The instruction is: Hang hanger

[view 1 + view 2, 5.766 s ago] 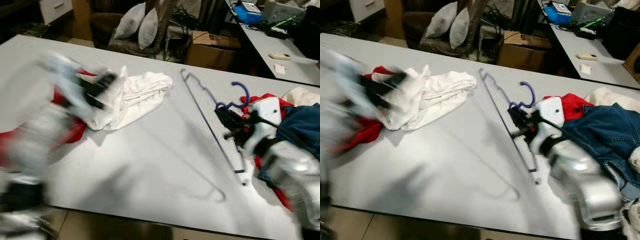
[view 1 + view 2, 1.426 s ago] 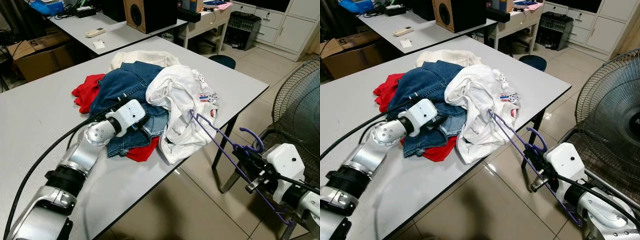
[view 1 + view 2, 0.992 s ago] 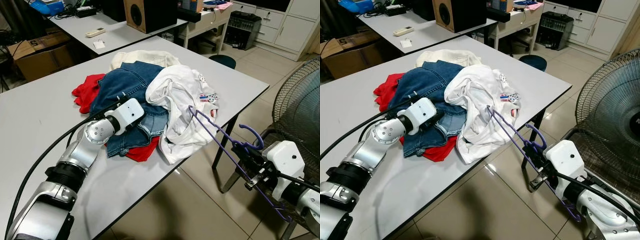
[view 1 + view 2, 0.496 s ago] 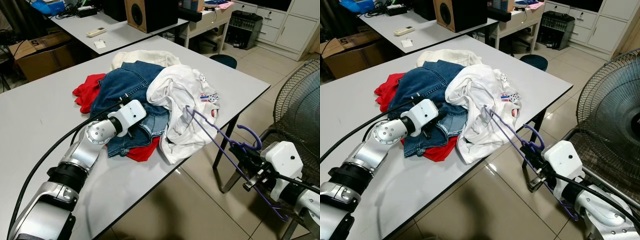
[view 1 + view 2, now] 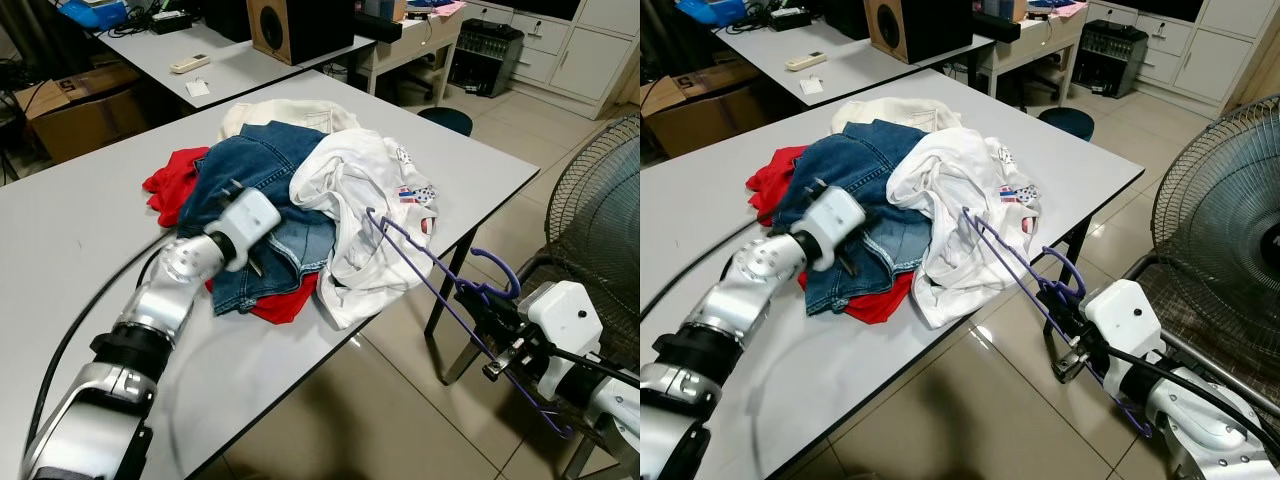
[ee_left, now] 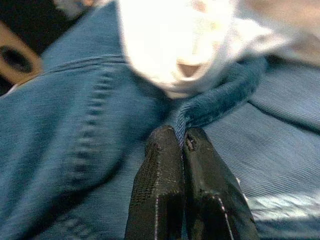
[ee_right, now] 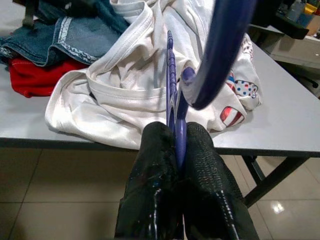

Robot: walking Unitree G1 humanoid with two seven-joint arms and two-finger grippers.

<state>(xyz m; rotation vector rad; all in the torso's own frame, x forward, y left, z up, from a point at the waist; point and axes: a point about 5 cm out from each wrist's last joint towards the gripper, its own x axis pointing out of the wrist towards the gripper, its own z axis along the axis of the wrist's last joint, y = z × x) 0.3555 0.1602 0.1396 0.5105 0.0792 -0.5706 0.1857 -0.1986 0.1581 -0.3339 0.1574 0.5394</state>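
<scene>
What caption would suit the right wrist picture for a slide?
Right gripper clamped on a purple hanger, pointed toward a white shirt draped at the grey table's edge.

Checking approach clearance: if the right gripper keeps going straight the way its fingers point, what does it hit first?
Probably the white shirt draped over the table edge. The right gripper, shut on the purple hanger, points at it; the hanger's far end would likely arrive first. Depth is unclear.

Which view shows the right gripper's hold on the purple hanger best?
The right wrist view: the right gripper has its jaws shut on the purple hanger, seen close up. The eye views show the hanger whole, reaching toward the white shirt.
</scene>
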